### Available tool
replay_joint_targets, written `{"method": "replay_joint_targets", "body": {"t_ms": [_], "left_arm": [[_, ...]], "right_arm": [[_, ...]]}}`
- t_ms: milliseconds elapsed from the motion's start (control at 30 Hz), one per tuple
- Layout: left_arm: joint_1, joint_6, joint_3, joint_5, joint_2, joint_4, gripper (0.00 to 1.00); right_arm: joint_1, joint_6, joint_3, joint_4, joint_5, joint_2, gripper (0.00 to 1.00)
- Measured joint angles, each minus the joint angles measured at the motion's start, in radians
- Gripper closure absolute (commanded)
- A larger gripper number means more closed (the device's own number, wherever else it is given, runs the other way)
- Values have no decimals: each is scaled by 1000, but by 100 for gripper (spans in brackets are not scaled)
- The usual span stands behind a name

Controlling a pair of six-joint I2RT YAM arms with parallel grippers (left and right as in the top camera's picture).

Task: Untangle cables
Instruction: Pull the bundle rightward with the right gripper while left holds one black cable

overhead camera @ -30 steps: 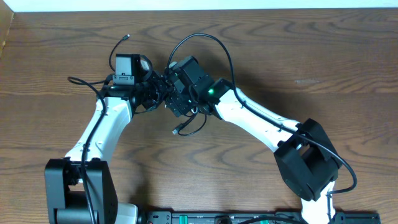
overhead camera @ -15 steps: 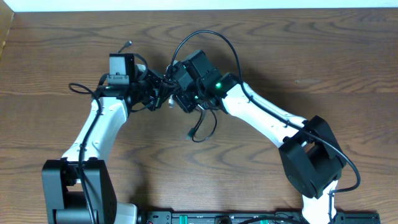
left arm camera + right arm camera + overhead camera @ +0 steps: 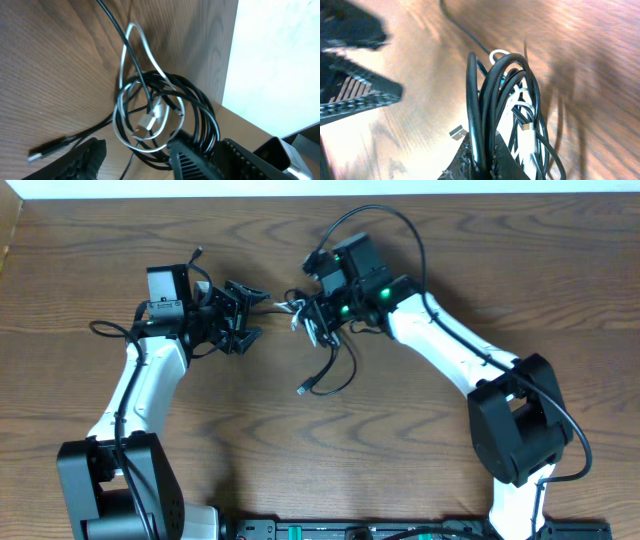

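The cables (image 3: 322, 332) are a bundle of black loops with one white strand, held off the brown table (image 3: 500, 270) near its middle. My right gripper (image 3: 312, 315) is shut on the black loops (image 3: 492, 100), which rise between its fingertips (image 3: 470, 162); the white strand (image 3: 527, 135) and its plug hang beside them. One black strand trails down to a plug (image 3: 303, 389) on the wood. My left gripper (image 3: 250, 313) stands open a short way left of the bundle, apart from it. In the left wrist view the bundle (image 3: 165, 115) hangs just beyond the open fingers (image 3: 85, 160).
A thick black arm wire (image 3: 385, 215) arches over the right wrist. Another arm wire (image 3: 110, 330) loops out left of the left arm. The table's back edge (image 3: 320, 192) runs along the top, with pale floor beyond.
My left gripper has let go of the bundle, opened and drawn back to the left. My right gripper has shut on the bundle and carried it up and to the right.
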Motion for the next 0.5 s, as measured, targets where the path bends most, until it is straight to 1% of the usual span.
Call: {"method": "replay_joint_targets", "body": {"t_ms": [133,200,333,400,500], "left_arm": [[15,19,0,-35,0,-9,27],[17,28,0,-76,0,-34,32],[17,37,0,-169,0,-75,37],[18,37,0,-187,5,-76,37],[18,29,0,-191,26,-76,37]], "right_arm": [[-8,78,0,3,-3,0,99],[-7,114,0,17,-10,0,99],[-6,158,0,121,-86,0,99],[-6,166,0,170,-128,0,99],[-5,177,0,198,-180,0,99]]}}
